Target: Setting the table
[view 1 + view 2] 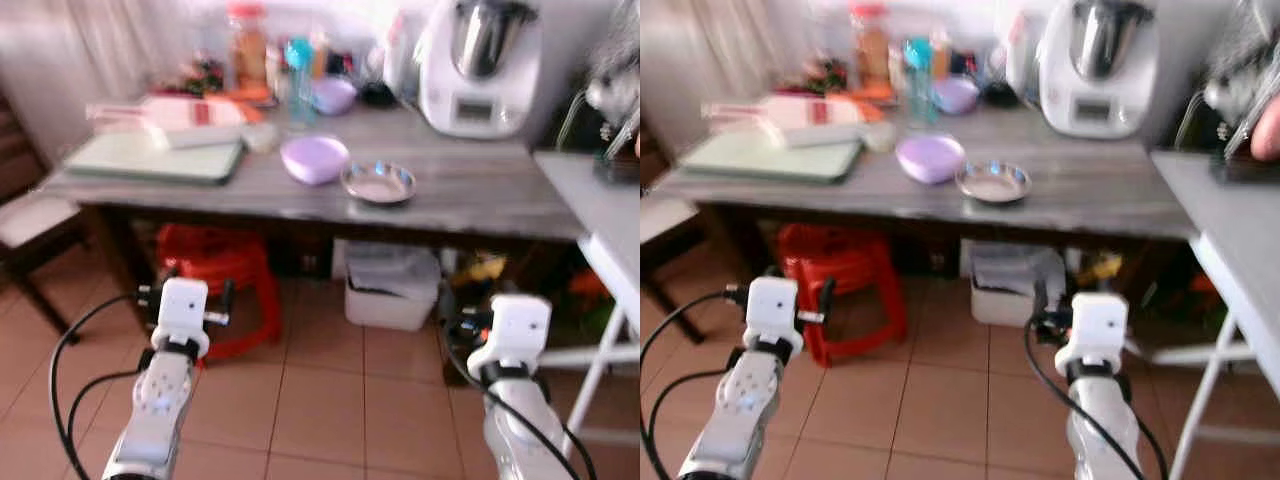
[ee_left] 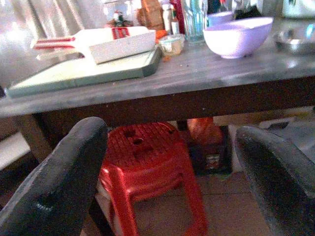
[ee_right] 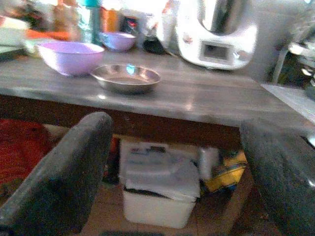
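Observation:
A grey wooden table stands ahead of me. On it sit a lilac bowl and, just right of it, a shallow steel dish. A second lilac bowl stands further back. Both arms are held low, short of the table, over the tiled floor. My left gripper is open with nothing between its fingers, pointing under the table's edge. My right gripper is open too and holds nothing, with the steel dish and lilac bowl above it.
A green cutting board with a white box lies at the table's left. A white kitchen machine stands at the back right among bottles. Under the table are a red stool and a white bin. A white side table stands right, a dark chair left.

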Available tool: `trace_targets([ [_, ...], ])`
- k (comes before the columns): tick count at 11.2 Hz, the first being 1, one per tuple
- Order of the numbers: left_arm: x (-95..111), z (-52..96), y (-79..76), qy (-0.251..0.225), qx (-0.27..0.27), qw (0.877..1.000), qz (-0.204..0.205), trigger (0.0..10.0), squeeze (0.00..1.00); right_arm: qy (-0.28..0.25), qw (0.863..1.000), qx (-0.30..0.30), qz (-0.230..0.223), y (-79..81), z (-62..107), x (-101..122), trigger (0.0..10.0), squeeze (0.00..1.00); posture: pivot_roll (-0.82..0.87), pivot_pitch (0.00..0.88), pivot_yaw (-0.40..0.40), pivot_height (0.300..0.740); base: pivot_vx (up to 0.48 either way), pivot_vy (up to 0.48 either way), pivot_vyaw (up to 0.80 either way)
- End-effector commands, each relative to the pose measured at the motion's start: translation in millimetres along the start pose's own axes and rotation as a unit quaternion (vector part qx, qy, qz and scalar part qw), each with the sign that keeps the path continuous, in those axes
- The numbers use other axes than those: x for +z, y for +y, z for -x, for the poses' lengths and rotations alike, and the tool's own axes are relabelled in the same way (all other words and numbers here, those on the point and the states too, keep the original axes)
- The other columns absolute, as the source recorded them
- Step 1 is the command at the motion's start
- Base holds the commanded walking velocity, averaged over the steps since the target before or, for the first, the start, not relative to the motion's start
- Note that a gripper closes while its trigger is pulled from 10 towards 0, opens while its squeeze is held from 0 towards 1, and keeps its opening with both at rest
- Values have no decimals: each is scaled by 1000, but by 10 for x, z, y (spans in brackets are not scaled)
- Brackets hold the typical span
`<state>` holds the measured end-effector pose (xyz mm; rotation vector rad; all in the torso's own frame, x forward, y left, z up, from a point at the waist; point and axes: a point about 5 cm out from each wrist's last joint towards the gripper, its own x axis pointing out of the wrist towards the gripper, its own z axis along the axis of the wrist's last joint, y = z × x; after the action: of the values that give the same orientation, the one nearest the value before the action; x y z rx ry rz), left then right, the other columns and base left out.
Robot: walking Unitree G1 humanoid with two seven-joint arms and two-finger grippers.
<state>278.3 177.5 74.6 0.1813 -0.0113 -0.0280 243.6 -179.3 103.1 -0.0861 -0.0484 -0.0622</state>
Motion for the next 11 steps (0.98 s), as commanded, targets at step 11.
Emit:
trace_targets([
  [11,51,-56,-129,-4,-54,997,47,10000,0,0,1000,18,8,97,-150,-6,10000,0,-4,18,-25,740,0,0,0],
])
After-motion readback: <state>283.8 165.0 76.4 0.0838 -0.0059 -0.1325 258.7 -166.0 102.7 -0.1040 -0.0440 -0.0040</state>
